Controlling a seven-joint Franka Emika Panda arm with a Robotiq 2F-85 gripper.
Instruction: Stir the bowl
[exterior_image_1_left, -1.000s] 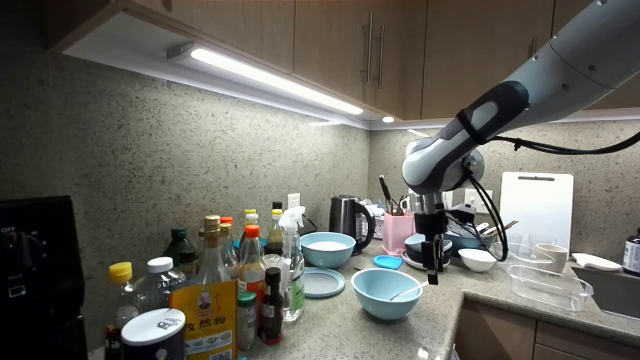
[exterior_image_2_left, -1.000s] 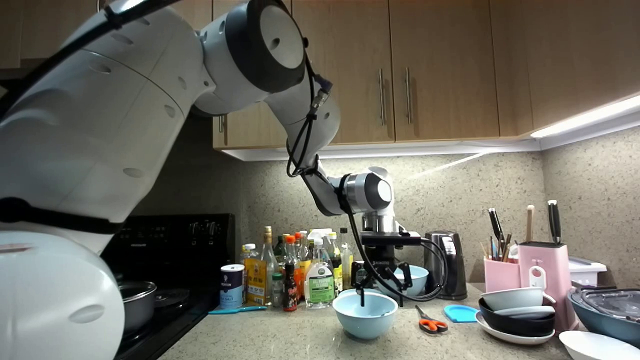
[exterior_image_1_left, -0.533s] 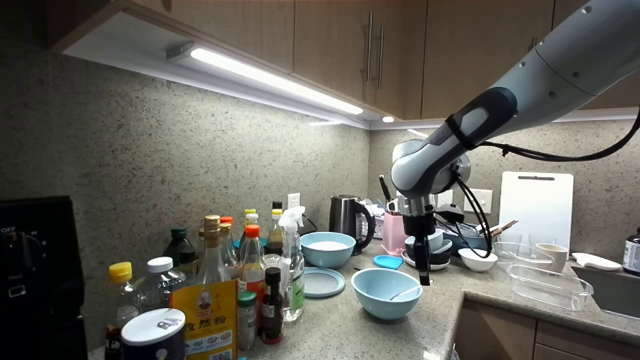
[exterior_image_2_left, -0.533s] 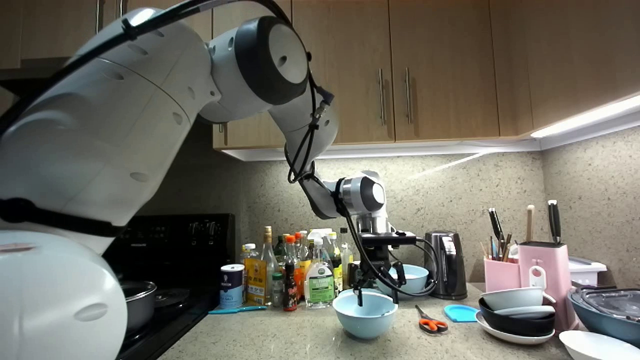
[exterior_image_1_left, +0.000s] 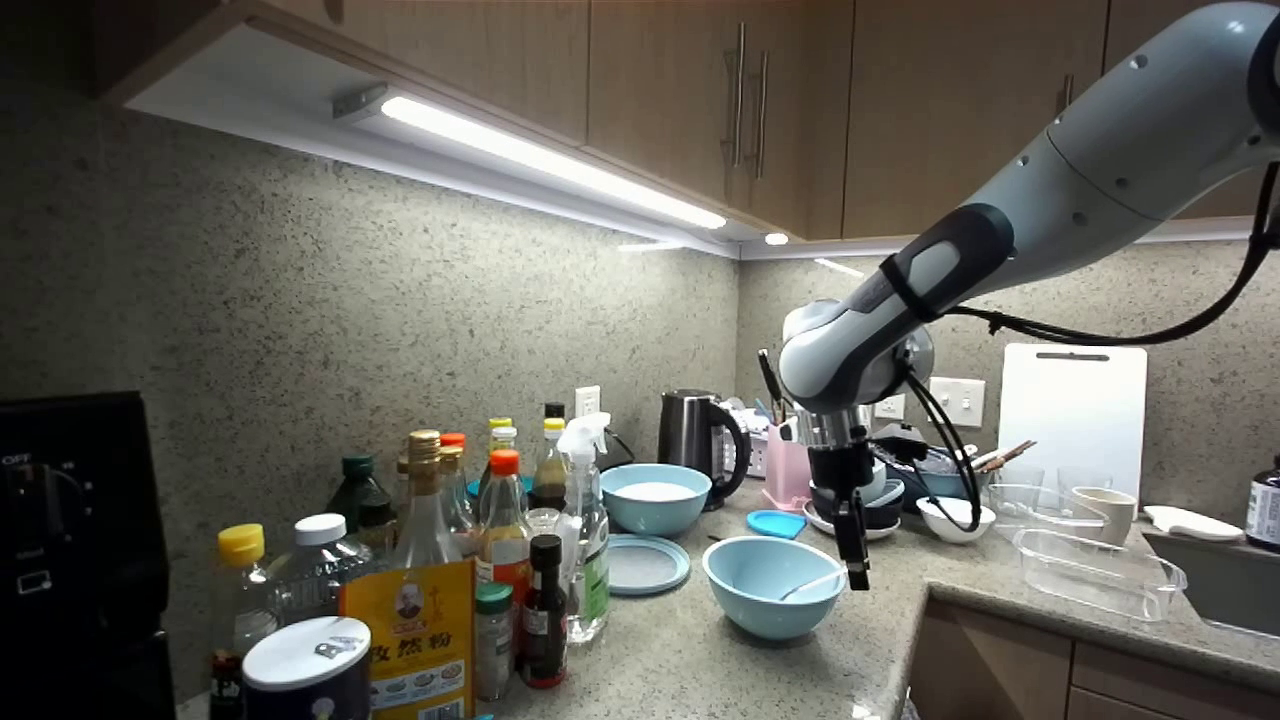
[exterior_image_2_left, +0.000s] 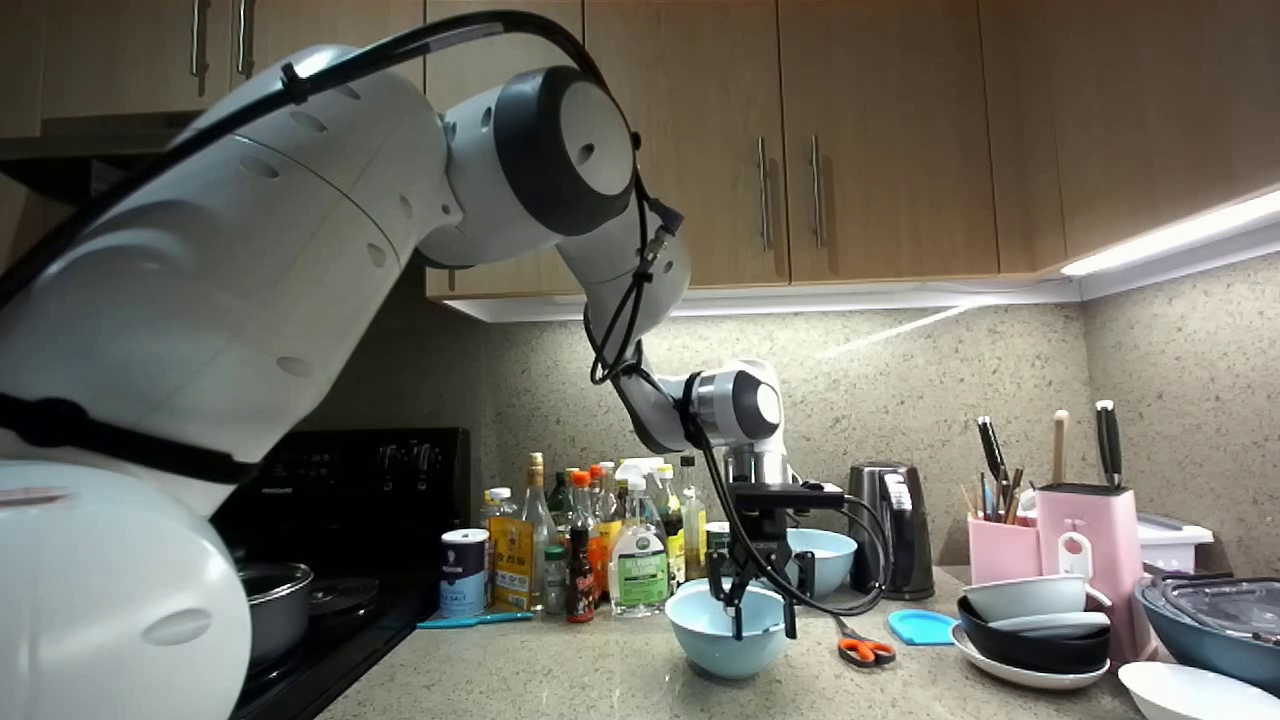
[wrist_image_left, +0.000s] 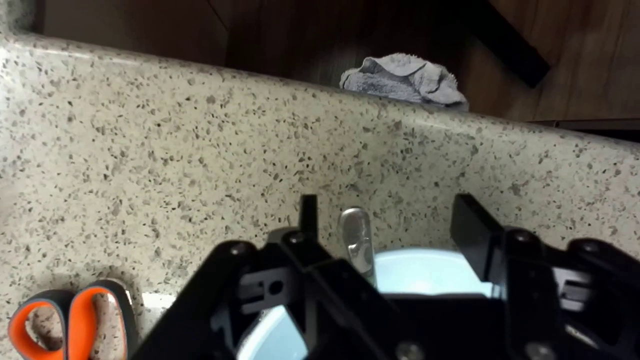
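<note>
As a thin, pale utensil (exterior_image_1_left: 815, 584) leans in the light-blue round bowl (exterior_image_1_left: 765, 612), black jaws stand parted at its rim

While the bowl sits on the speckled stone counter (exterior_image_1_left: 670, 665) in an exterior view, the black two-fingered gripper (exterior_image_1_left: 858, 580) tilts down just beside its rim, near the utensil's upper end. In an exterior view, the jaws stand apart before the bowl, near orange-handled scissors (exterior_image_2_left: 866, 650). In the wrist view, the utensil's clear, rounded handle end shows between the jaws, space on either side, nothing gripped

Orange-handled scissors (wrist_image_left: 82, 322) on speckled counter (wrist_image_left: 150, 175); kettle (exterior_image_2_left: 908, 540) upright; bottles (exterior_image_2_left: 640, 570) clustered.
</note>
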